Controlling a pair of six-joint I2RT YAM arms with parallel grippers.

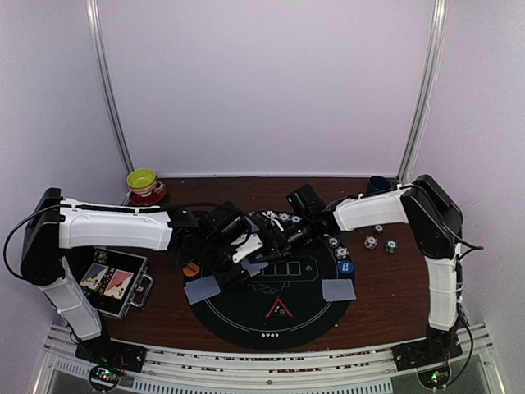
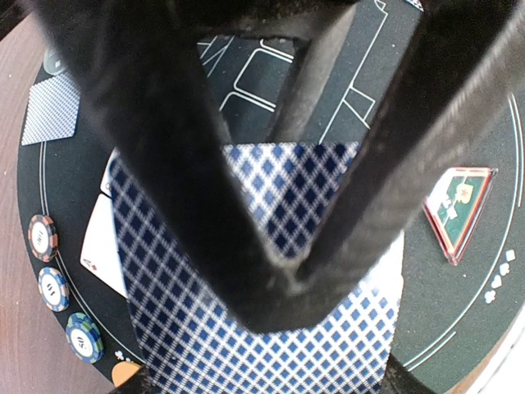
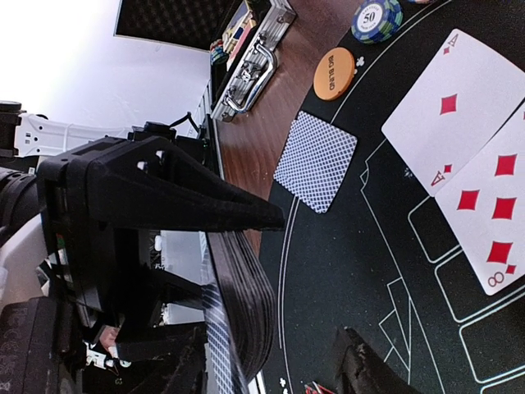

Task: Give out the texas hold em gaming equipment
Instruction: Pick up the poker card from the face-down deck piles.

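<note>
1. Top external view: shows the left claw [image 1: 238,253] and the right claw [image 1: 287,232] close together above the far half of a round black mat [image 1: 246,324] on the bench [image 1: 385,287].
2. Left wrist view: finds the left claw pinching the deck of cards [image 2: 189,328], blue-diamond backs facing the camera, dark fingers [image 2: 156,164] crossing in front.
3. Right wrist view: catches that deck edge-on and slightly fanned in the left claw's grip.
4. Right claw spread: two dark fingertips [image 3: 365,369] visible, well apart, at the bottom of its own view.
5. Ahead of the right claw, flat on the mat: face-up ace of diamonds [image 3: 455,107] and eight of diamonds [image 3: 492,213], edge to edge.
6. Nearer than the left claw and slightly to its left: left face-down cards [image 1: 203,289] on the mat. Directly left: orange button [image 1: 191,268] at the mat's rim, with a chip marked 50 [image 3: 376,18] just beside it.
7. Nearer than the right claw and to its right: right face-down cards [image 1: 339,289], with the blue button [image 1: 345,267] just beyond them. Further right, on the bench: loose chips [image 1: 371,242].
8. Nearer than both claws, centred: red triangle marker [image 1: 279,309] on the mat.
9. Well to the left of the left claw: open case [image 1: 115,281]. Far beyond and left: yellow-green bowl [image 1: 142,179] on a red saucer [image 1: 152,197]. Beyond and right of the right claw: dark blue mug [image 1: 377,185].
</note>
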